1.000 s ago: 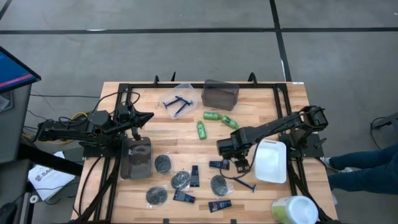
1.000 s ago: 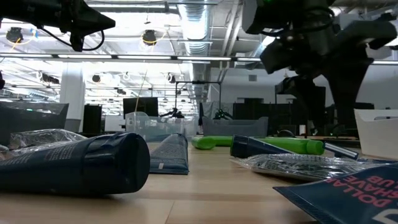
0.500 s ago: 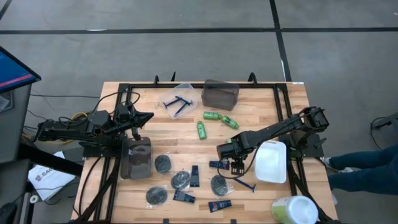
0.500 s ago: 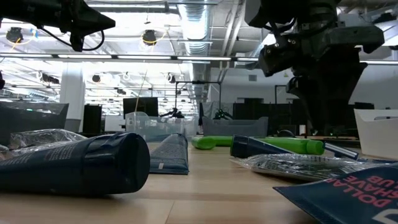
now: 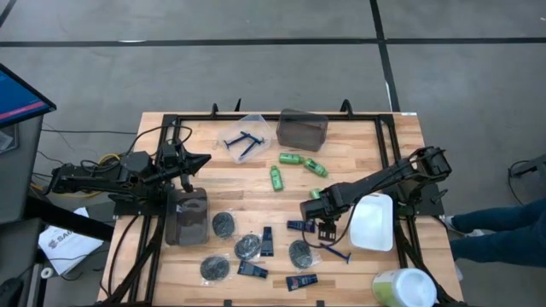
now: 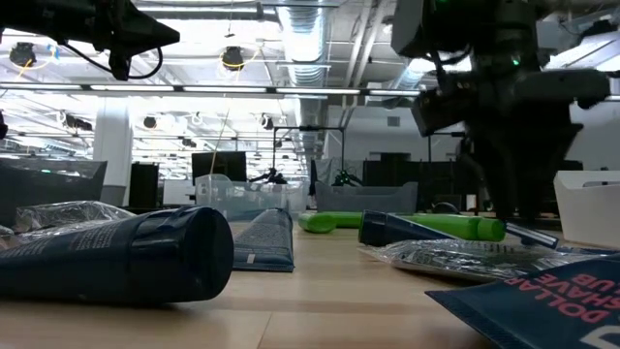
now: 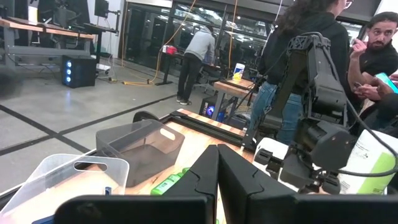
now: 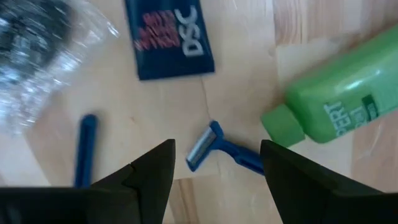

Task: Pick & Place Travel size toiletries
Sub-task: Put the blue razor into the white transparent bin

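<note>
High view: right tool (image 5: 327, 228) sits low over the desk (image 5: 401, 136), just beside the white tray (image 5: 373, 222), above a blue razor (image 5: 337, 251) and a navy sachet (image 5: 299, 225); green mini bottles (image 5: 291, 159) lie mid-desk, wrapped discs (image 5: 224, 224) nearer the front. Left tool (image 5: 198, 160) waits above the grey bin (image 5: 186, 215) on the left, clenched. Low view: navy tube (image 6: 116, 257) up close, a green bottle (image 6: 450, 226) further back, right arm coming down beside the tray wall (image 6: 586, 206). Left wrist: left fingers pressed together. Right wrist: right tool (image 8: 216, 163) released, nothing held, razor head (image 8: 202, 146) between the fingers, green bottle (image 8: 336, 93) and sachet (image 8: 168, 38) beyond.
</note>
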`<state>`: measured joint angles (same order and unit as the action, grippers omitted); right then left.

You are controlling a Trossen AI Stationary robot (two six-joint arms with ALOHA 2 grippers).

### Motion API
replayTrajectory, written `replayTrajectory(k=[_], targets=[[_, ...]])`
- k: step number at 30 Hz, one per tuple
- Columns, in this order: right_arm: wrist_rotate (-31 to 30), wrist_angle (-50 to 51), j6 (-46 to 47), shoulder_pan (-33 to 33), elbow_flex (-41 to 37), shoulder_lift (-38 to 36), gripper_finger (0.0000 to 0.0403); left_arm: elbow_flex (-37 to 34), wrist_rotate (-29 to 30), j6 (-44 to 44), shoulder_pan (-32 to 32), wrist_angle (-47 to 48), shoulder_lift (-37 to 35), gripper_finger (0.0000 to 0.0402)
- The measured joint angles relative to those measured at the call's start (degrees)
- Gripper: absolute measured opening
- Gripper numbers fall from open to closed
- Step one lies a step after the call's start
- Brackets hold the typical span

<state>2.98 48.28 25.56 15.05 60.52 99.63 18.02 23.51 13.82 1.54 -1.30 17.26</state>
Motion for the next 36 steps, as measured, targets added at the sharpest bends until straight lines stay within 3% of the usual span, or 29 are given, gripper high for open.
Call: replayTrajectory(k=[16,36], targets=[[0.00,-7.47,4.32,-0.11,-5.72,-0.02,0.0223,0.00,0.00,-0.01,0.00,-0.02,0.00,0.0000],[-0.04,-8.33,4.48,-0.18,-5.85,-0.02,0.0071,0.00,0.00,-0.02,0.00,-0.02,-0.01,0.0000]])
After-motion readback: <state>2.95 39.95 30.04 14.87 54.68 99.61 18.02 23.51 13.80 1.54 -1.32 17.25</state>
